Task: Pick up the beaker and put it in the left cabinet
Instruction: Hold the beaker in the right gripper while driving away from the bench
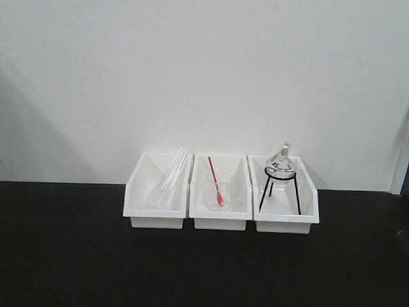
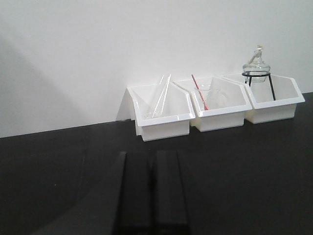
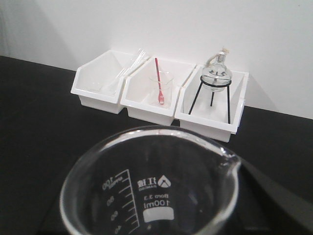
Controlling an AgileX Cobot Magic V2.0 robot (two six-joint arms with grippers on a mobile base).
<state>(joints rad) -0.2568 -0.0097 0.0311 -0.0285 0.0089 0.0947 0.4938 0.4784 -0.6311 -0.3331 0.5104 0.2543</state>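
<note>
Where the white wall [image 1: 204, 64] met the black table [image 1: 192, 268], three white bins stood side by side: left bin [image 1: 137, 192], middle bin [image 1: 220, 222], right bin [image 1: 285, 225]. The beaker [image 3: 155, 183], printed 100ml, filled the lower right-wrist view, well short of the bins. The right gripper [image 3: 155, 210] held it in its jaws, one dark finger [image 3: 281, 198] beside the spout. The left gripper [image 2: 152, 155] hung over the table, jaws nearly together, nothing between. Right bin held a round flask [image 1: 281, 167] on a black tripod [image 1: 279, 192]. Left bin held leaning glass tubes [image 1: 171, 174]. Middle bin held a small glass cup [image 1: 219, 192] with a red stick [image 1: 215, 182].
</note>
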